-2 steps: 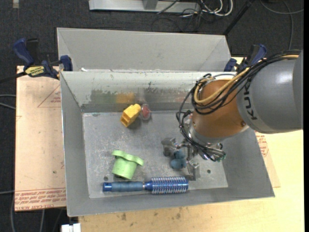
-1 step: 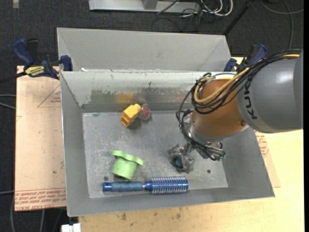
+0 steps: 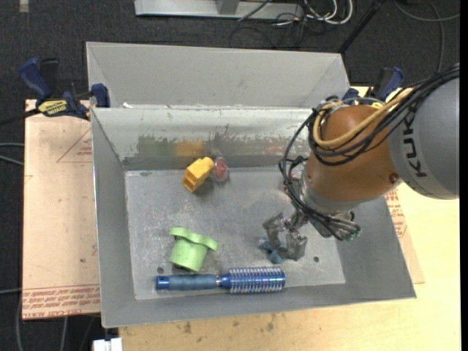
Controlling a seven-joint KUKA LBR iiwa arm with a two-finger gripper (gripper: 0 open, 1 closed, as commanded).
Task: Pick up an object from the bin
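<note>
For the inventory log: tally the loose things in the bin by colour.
Yellow: 1, block
Pink: 1, small piece
Green: 1, cylinder
Blue: 1, brush
Total: 4, leaving out a bluish bit under the gripper, too unclear to count.

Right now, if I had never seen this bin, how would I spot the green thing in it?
Start at the grey metal bin and look along its front edge, where a blue hairbrush lies lengthwise. Just behind the brush's handle end, front left, sits a stubby light-green cylinder with a wider flange. It is the only green piece; the yellow block lies by the rear wall.
</note>
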